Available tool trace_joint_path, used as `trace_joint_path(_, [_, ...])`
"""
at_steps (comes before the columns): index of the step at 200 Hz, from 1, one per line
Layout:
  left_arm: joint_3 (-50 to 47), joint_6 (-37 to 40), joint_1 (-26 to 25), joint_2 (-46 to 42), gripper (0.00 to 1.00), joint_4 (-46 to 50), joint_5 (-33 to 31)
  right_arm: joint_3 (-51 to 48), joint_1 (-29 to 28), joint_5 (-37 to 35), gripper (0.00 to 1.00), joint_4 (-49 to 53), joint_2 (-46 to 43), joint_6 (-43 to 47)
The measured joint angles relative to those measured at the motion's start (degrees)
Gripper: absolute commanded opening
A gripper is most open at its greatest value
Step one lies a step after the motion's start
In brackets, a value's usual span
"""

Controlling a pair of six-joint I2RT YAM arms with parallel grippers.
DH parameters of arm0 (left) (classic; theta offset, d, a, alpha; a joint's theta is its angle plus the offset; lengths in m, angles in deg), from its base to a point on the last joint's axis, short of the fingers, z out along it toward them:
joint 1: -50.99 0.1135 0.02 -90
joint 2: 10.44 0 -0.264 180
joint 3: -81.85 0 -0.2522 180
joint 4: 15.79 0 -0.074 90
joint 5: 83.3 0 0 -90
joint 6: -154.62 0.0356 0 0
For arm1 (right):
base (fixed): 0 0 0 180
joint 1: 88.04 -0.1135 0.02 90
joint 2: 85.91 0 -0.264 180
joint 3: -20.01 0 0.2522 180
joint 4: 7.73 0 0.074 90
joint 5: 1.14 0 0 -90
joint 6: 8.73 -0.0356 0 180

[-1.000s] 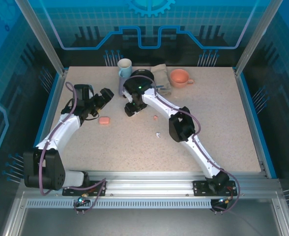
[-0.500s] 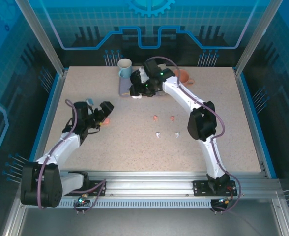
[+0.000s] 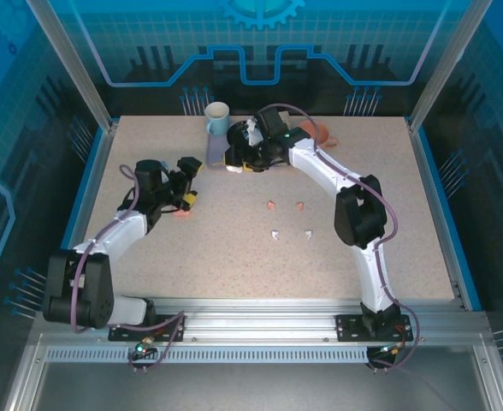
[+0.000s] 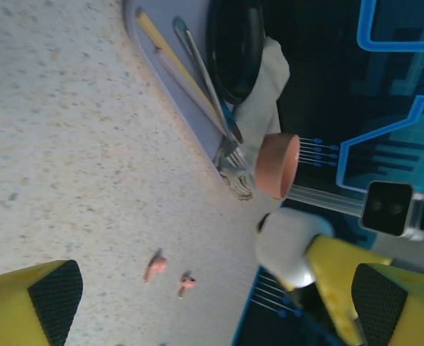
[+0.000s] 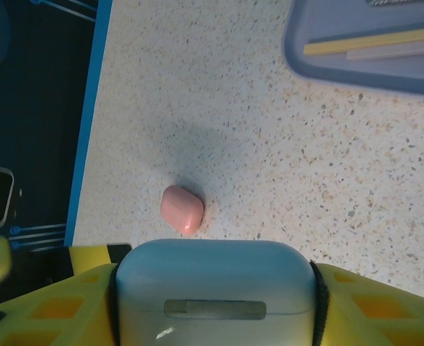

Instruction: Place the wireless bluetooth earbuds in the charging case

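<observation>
The right gripper, half-spread, grips the white charging case. The left gripper gapes wide, empty, with two pink earbuds on the table out ahead of it.

the back of the table is crowded: a light blue mug, an orange mug and a tray sit close together. the earbuds lie in the middle with bare table all around. the right side is wide open.

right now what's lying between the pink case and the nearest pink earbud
Nothing: the top view shows bare speckled table between the pink case and the nearest pink earbud.
</observation>
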Motion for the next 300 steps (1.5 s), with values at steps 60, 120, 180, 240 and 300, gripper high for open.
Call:
trace_joint_path(60, [3.67,3.39,0.00,2.32,0.99,9.14,1.55,-6.97,-2.49,-4.59,0.47,4.35,-2.78,12.00])
trace_joint_path(120, [3.65,5.35,0.96,-0.98,0.99,15.39,-0.22,-14.73,-15.37,-15.13,0.48,10.91,-3.13,19.19])
trace_joint_path(180, [3.48,5.75,3.78,-5.49,0.99,18.93,-2.36,-8.70,-23.85,-28.94,0.49,17.33,1.51,24.76])
trace_joint_path(240, [1.77,6.27,5.18,-9.99,0.99,21.88,-3.23,-7.96,-24.72,-33.53,0.65,19.91,4.70,29.81])
trace_joint_path(300, [1.53,6.32,6.05,-10.43,0.99,22.60,-3.41,-5.79,-24.81,-36.06,0.82,23.63,4.48,24.70])
